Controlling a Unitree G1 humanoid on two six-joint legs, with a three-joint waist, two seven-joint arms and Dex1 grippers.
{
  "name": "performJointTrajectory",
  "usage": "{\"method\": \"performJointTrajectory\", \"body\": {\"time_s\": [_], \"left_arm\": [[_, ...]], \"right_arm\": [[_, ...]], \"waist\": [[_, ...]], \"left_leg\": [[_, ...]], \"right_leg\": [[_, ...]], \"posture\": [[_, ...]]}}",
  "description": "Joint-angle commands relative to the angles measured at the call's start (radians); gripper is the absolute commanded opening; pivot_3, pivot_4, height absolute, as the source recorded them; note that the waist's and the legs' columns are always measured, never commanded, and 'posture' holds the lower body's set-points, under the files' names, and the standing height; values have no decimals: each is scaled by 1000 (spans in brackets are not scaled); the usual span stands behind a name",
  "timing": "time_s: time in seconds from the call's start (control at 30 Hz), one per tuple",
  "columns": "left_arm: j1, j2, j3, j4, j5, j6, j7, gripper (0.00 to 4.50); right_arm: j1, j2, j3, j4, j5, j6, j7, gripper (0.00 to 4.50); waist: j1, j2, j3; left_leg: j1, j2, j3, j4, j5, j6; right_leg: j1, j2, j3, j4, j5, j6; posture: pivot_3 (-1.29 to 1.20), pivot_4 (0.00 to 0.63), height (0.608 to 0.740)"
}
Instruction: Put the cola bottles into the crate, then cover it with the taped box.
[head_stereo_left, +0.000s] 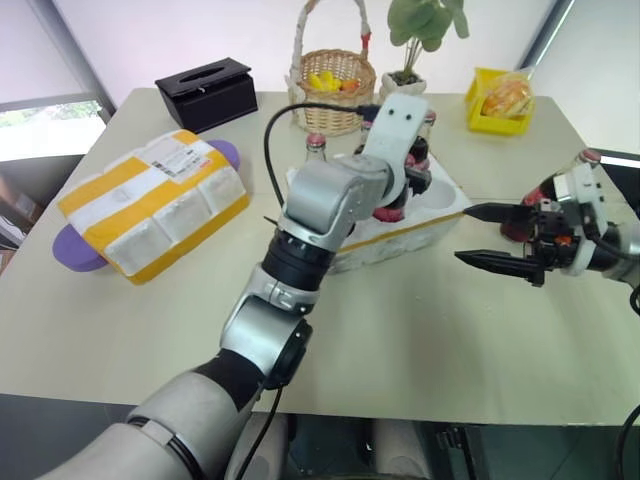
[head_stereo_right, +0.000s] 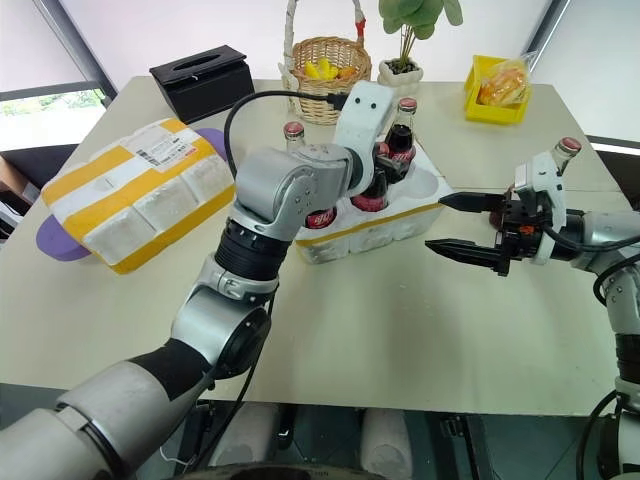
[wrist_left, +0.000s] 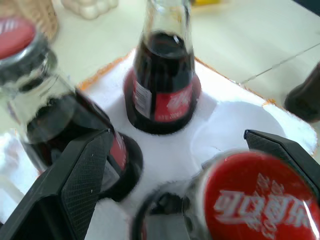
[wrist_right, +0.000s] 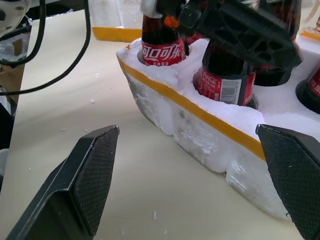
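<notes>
The left pincer (wrist_left: 175, 175) is hanging over the crate (head_stereo_right: 400, 225) with its two black fingers spread wide and gripping nothing. In the left wrist view a red-capped cola bottle (wrist_left: 260, 205) is standing just below and between those fingers, seated in a well; two more bottles are sitting in wells beyond the fingertips, one straight ahead (wrist_left: 162, 85) and one off to the side (wrist_left: 45, 115). An empty round well (wrist_left: 235, 125) is lying just past the fingertips, beside the capped bottle.

The right pincer (head_stereo_right: 455, 222) is hovering near the crate's end, level with its wall, fingers also spread wide and holding nothing. From the right wrist view the crate's yellow-banded foam wall (wrist_right: 200, 135) is lying just ahead of and between the fingers, apart from both. One more cola bottle (head_stereo_right: 562, 160) is standing on the tabletop (head_stereo_right: 400, 330) behind this pincer's wrist, outside the crate.

The taped box (head_stereo_right: 130, 190) is lying well apart from both pincers, on the far side of the left arm, resting on a purple mat (head_stereo_right: 55, 240). Beyond the crate a wicker basket (head_stereo_right: 322, 65), a black tissue box (head_stereo_right: 205, 80), a potted plant (head_stereo_right: 400, 70) and a yellow tray (head_stereo_right: 495, 90) are sitting along the tabletop's far edge.
</notes>
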Motion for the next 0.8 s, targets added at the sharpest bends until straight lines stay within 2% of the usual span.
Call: {"method": "performJointTrajectory", "body": {"time_s": [0.03,0.13,0.23,0.57,0.8], "left_arm": [[-87,24,40,-4,-20,-77,-59,4479],[-178,60,121,16,-111,-89,-166,4479],[-241,114,130,20,-154,-13,-241,4479],[-327,156,181,26,-186,58,-226,4479],[-348,297,205,31,-242,70,-344,4479]], "right_arm": [[-29,-3,-9,1,1,-9,0,4500],[-40,-5,-2,15,-5,-13,2,4500],[-60,-2,3,33,-14,-18,-1,4500],[-84,10,16,74,-37,-42,6,4500],[-121,-10,10,126,-64,-67,13,4500]], "waist": [[0,0,0],[-1,0,0],[-1,0,0],[0,0,1],[-10,0,0]], "left_leg": [[-1,0,0,0,0,0],[-2,0,0,-1,0,0],[-4,0,0,-1,0,0],[-4,-1,0,-2,0,0],[-3,0,0,-2,0,-1]], "right_leg": [[-1,0,0,0,0,0],[-2,0,0,-1,0,0],[-4,0,0,0,0,0],[-3,0,0,-1,0,0],[-3,0,0,0,0,0]], "posture": [[0,150,740],[0,150,740],[0,150,740],[0,150,740],[0,150,740]]}}
